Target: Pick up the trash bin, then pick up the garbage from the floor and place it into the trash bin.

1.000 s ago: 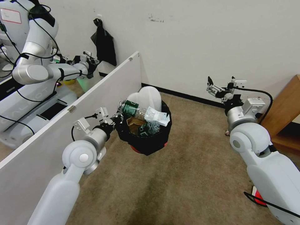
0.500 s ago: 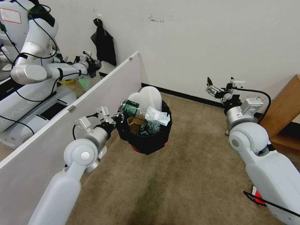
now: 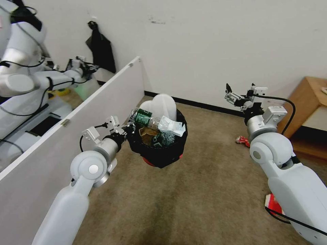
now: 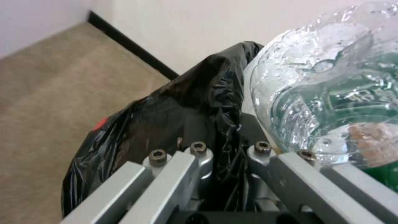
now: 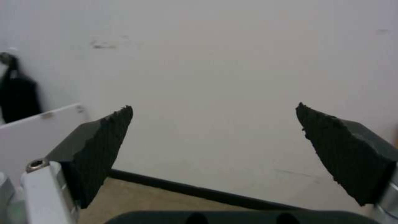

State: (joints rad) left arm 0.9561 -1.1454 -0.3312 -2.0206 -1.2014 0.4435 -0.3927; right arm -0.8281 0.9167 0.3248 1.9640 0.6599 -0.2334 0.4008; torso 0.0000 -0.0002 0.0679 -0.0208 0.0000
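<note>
the bin (image 3: 157,149) hangs mid-frame in the head view, clear of the carpet (image 3: 190,190), heaped with bottles (image 3: 144,118), slippers (image 3: 160,103) and a mask (image 3: 172,126). my left gripper (image 3: 128,128) is clamped on its rim at the left, pinching black liner (image 4: 182,102) between the fingers in the wrist view. i judge the load light but top-heavy; the liner is slick and soft, so the hold should be on the stiff rim under it, and tilt could spill the loose pile.

my right gripper (image 3: 235,97) sits upper right, raised, jaws spread wide and holding nothing. a crushed red can (image 3: 242,140) lies on the carpet beside that arm; it should be light, dented and easy to pinch across its body. something red-white (image 3: 272,202) is half hidden under my right forearm at lower right; i can't make out what it is. the bin's red wall shows as a sliver below the liner.
</note>
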